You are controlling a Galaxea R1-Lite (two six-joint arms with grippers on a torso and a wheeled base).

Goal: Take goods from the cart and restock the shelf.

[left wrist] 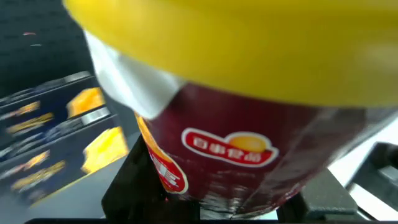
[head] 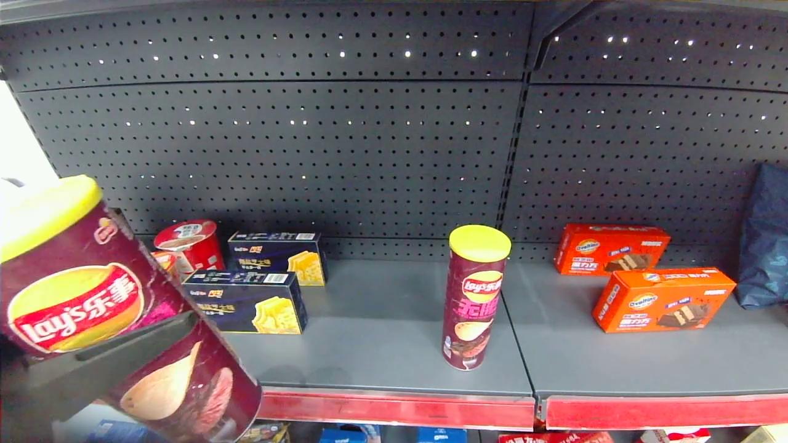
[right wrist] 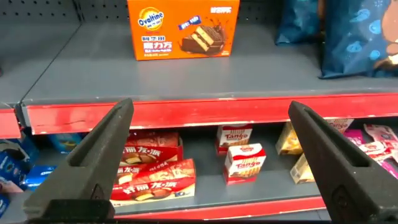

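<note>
- Closest to the lens is the held can [head: 92, 295] of crisps, maroon with a yellow lid. It is tilted, its lid leaning to the robot's left, low at the left in front of the shelf [head: 381, 344].
- The left gripper [head: 92, 369] is clamped around the can's body. One dark finger crosses the label, and the left wrist view shows the can [left wrist: 249, 155] wedged against the pads. A grip on the middle of the can looks meant to keep so tall a tube from swinging.
- A matching standing can [head: 474, 298] is upright near the shelf's front edge, label outward. I judge the held one belongs beside it, on the bare stretch between it and the dark blue boxes [head: 249, 301].
- Behind the front one of those boxes stands a red cup [head: 188, 243], close against the rear box.
- Further right, two orange boxes [head: 662, 298] lie flat, with a blue bag [head: 763, 246] beyond them.
- The right gripper [right wrist: 211, 168] is spread wide and holds nothing, facing the shelf's red front strip [right wrist: 186, 112] and the packets on the tier below.
</note>
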